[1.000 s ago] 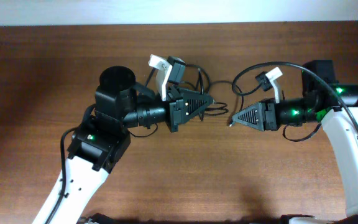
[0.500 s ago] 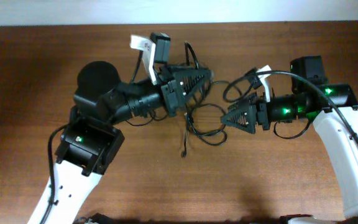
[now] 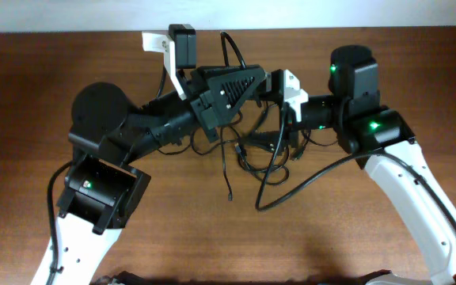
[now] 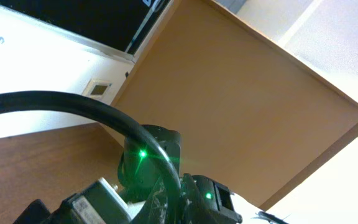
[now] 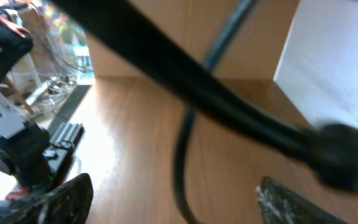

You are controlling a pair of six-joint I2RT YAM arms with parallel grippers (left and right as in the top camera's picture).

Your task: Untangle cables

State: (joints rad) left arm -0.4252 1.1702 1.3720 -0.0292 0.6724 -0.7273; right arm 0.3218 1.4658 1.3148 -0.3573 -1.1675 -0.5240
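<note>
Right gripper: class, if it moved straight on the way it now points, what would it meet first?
The right gripper would probably meet the black cable looped between its open fingers first; the left gripper seems to lie beyond, depth unclear.

The table (image 3: 355,237) is a dark brown wood surface. A white wall (image 3: 54,16) borders its far edge. In the left wrist view, a tan board (image 4: 229,112) stands beside a small wall plate (image 4: 96,87).
</note>
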